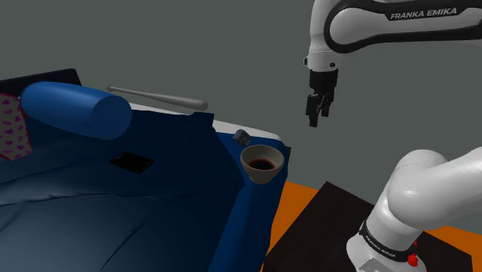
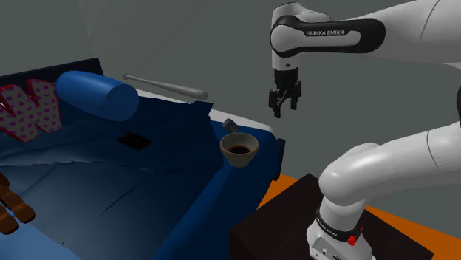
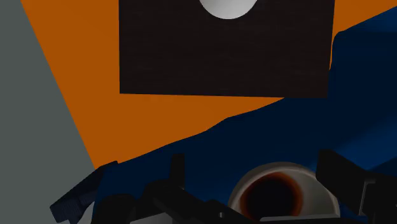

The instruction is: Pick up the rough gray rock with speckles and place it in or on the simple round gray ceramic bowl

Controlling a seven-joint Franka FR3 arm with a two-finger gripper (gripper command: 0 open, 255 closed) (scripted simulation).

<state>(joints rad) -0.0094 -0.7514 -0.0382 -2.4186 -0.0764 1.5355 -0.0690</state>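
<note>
The small gray speckled rock point(image 1: 242, 137) point(image 2: 229, 124) lies on the corner of the blue bed, just behind the round gray bowl point(image 1: 259, 176) point(image 2: 240, 159). The bowl stands upright with a dark inside. My black gripper point(image 1: 317, 117) point(image 2: 285, 107) hangs in the air, above the bowl and off to the shoulder view's right, past the bed's edge. It is open and holds nothing. In the wrist view the bowl point(image 3: 280, 167) appears below, between my spread fingers point(image 3: 343, 181).
A gray baseball bat point(image 1: 158, 98) lies along the back of the bed, beside a blue bolster point(image 1: 77, 108). A flat black square point(image 1: 131, 162) rests on the cover. My black stand point(image 1: 324, 224) sits on an orange floor point(image 1: 297, 193). A pair of patterned oven mitts lies at the far left.
</note>
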